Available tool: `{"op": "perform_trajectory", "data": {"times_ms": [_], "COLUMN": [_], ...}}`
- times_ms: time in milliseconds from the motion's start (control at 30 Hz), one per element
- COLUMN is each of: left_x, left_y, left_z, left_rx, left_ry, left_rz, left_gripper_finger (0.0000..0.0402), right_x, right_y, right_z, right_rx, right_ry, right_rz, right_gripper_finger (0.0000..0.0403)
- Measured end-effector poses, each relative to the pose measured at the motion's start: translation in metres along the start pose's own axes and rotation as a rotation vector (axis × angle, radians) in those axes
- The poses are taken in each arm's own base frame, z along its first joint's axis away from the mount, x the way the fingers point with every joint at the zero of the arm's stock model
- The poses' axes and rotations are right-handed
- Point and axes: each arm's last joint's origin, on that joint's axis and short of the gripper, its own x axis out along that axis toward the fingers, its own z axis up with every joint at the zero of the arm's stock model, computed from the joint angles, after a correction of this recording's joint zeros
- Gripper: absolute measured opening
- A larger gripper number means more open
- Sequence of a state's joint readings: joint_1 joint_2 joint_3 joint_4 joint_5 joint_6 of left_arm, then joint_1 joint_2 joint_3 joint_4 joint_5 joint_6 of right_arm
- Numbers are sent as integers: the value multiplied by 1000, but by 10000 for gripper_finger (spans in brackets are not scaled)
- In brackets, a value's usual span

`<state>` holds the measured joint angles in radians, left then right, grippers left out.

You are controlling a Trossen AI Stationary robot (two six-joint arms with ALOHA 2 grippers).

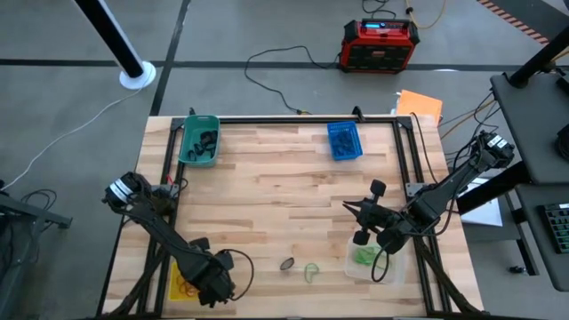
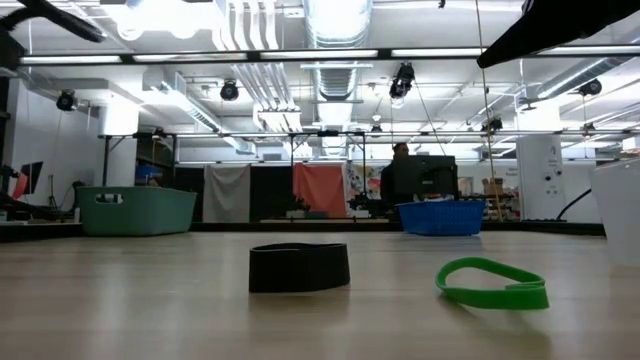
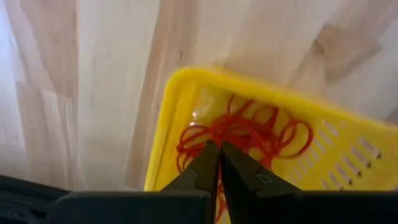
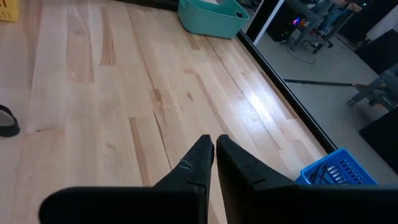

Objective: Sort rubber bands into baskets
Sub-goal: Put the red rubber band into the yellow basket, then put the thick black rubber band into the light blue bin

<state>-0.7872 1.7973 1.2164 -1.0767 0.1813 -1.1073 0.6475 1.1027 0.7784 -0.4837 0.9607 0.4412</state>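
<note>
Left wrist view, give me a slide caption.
Shut left claw above red-orange rubber bands in the yellow plastic basket.

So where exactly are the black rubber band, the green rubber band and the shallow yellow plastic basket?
Black rubber band (image 2: 299,268): low view, on its front wall.
Green rubber band (image 2: 492,293): low view, on its near edge.
Shallow yellow plastic basket (image 3: 163,118): left wrist view, on its rim.
</note>
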Motion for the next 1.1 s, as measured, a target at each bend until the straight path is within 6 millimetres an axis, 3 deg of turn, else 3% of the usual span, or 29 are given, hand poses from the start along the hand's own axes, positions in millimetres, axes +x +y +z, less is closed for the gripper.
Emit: {"op": "perform_trajectory", "data": {"times_ms": [167,467,600,800,933,1100], "left_x": [-5,-31,-54,-92,-98,-85], "left_y": [-1,-6,-14,-21,-20,-20], "left_z": [1,1,7,23,43,77], "left_rx": [-58,-28,120,241,269,274], "left_ry": [1,-59,-281,-790,-932,-990], "left_rz": [-5,32,61,275,338,269], "left_gripper_finger": [12,91,111,116,116,116], "right_x": [0,0,0,0,0,0], "right_y": [0,0,0,0,0,0], "right_z": [0,0,0,0,1,1], "right_rx": [0,3,4,5,11,12], "right_ry": [0,-1,-1,-2,-8,-9], "right_rz": [0,0,0,-1,-5,-5], "right_gripper_finger": [18,18,18,18,18,18]}}
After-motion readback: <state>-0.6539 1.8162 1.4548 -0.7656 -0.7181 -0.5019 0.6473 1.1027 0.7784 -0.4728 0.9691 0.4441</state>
